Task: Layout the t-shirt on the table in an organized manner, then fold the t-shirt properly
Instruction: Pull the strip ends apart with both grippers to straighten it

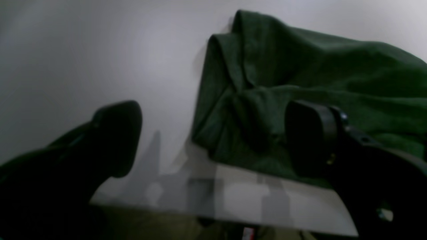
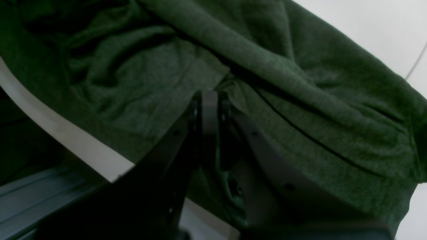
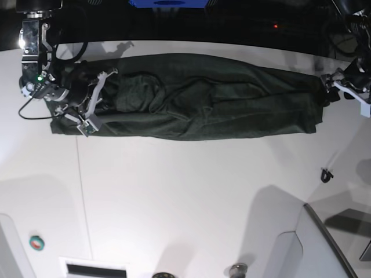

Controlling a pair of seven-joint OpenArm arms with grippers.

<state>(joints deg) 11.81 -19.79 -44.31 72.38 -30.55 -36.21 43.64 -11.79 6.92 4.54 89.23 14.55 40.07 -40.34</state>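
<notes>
The dark green t-shirt (image 3: pixel 197 98) lies stretched in a long wrinkled band along the far side of the white table (image 3: pixel 185 191). In the base view my right gripper (image 3: pixel 95 107) sits on the shirt's left end. The right wrist view shows it (image 2: pixel 208 100) shut, with folds of the t-shirt (image 2: pixel 300 110) bunching at its tip. My left gripper (image 3: pixel 335 87) is at the shirt's right end. In the left wrist view it (image 1: pixel 213 136) stands open, with one finger (image 1: pixel 116 136) over bare table and the other in front of the t-shirt (image 1: pixel 300 66), holding nothing.
A thin dark seam (image 3: pixel 81 191) runs across the tabletop on the left. A small round button (image 3: pixel 36 242) and a vent slot (image 3: pixel 93 269) sit near the front left. A small black clip (image 3: pixel 326 174) and a grey raised panel (image 3: pixel 324 243) are at the right. The shirt lies close to the table edge (image 1: pixel 233 213).
</notes>
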